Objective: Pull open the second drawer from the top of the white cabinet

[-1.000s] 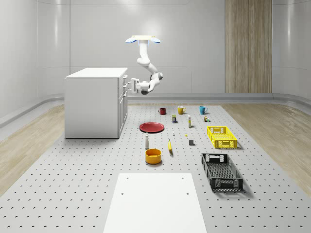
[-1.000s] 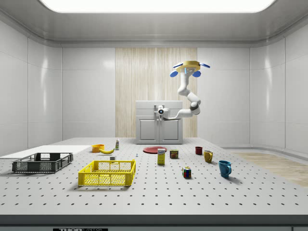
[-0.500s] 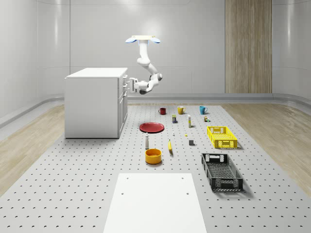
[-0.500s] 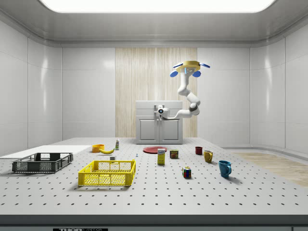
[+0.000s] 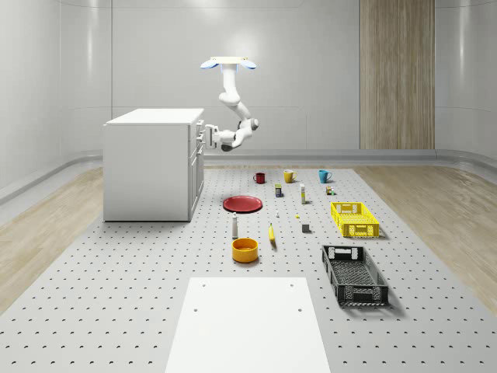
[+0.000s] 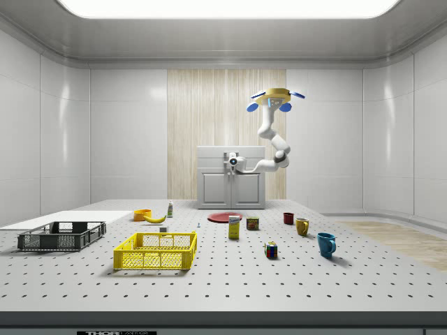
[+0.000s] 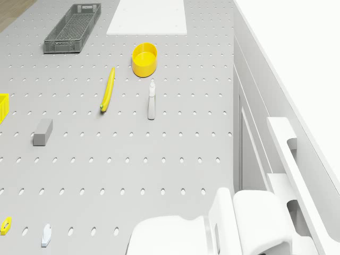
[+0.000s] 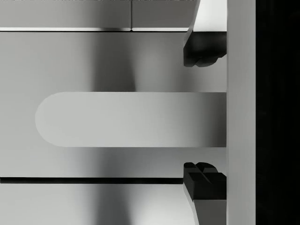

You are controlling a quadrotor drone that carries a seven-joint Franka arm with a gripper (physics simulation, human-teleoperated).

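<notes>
**Gripper at the cabinet's drawer handle**

A grey pegboard floor (image 5: 116, 295) covers the middle of the room. In the whole-scene view, near the lower centre lies a white mat (image 5: 247, 322), with a black crate (image 5: 354, 274) to its right. Mid-frame sit an orange bowl (image 5: 245, 249) and a red plate (image 5: 243, 203). At left centre stands the cabinet (image 5: 151, 163). The drone (image 5: 228, 63) hovers beside it, upper centre. The gripper (image 5: 203, 137) has edged closer to the cabinet front than a second ago. In the wrist view, the fingers (image 8: 204, 48) stand spread on either side of the handle (image 8: 131, 119), not gripping it.
</notes>
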